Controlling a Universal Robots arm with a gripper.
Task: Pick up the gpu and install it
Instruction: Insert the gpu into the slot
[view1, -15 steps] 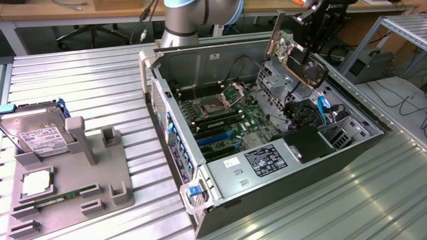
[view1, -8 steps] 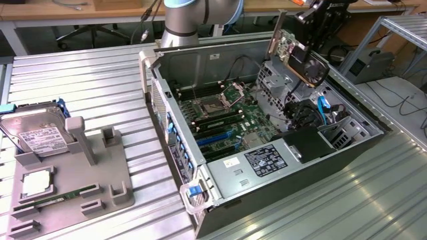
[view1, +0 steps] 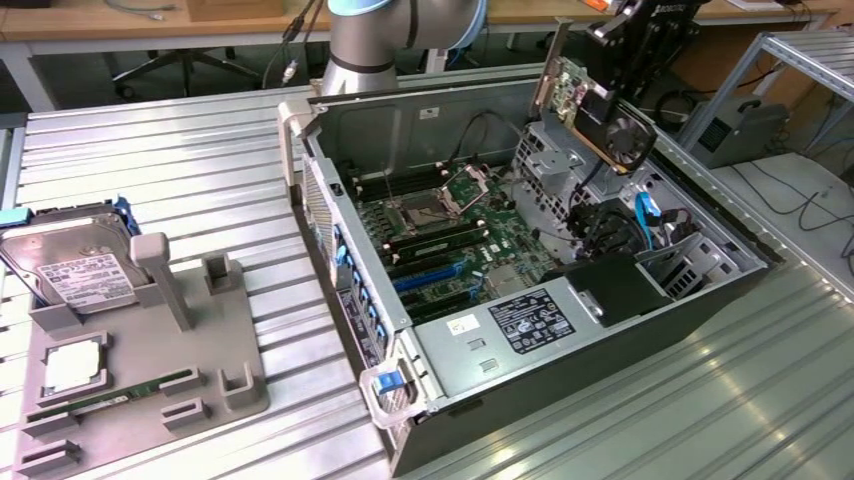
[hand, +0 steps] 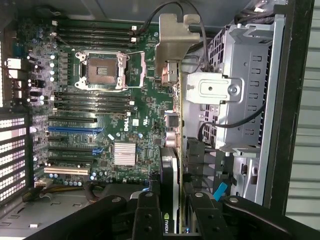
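- The end effector (view1: 635, 50) hangs over the far corner of the open computer case (view1: 694, 290), at the exterior view's right, clamped on the gpu (view1: 603, 115).
- The gpu is in the air above the case rim, tilted and clear of the motherboard (view1: 441, 230). Its black shroud with the round fan faces the exterior view's right. The silver bracket (view1: 547, 65) stands at the card's end toward the exterior view's left.
- In the wrist view, two black fingers (hand: 146, 212) of the end effector (hand: 171, 202) press on opposite faces of the gpu (hand: 170, 160). The card is seen edge-on, with an NVIDIA mark on the edge between them, and the silver bracket (hand: 172, 40) is at the end farthest from the grip.
- Beneath the card lies the motherboard (hand: 125, 115) with its CPU socket (hand: 102, 70), a silver heat sink (hand: 125, 152) and blue and black expansion slots (hand: 72, 131).
- The card hangs along the line where the board meets the metal drive cage (hand: 225, 95).
- A power supply (view1: 527, 315) with a white-and-black label sits at the near end of the case.
- The bench (view1: 160, 160) is ribbed metal. A grey fixture (view1: 200, 340) sits on it at the exterior view's left, well apart from the case.
- The fixture holds a hard drive (view1: 74, 270) leaning at its far end, a processor (view1: 74, 365) lying flat and a green RAM stick (view1: 114, 395) in a slot.
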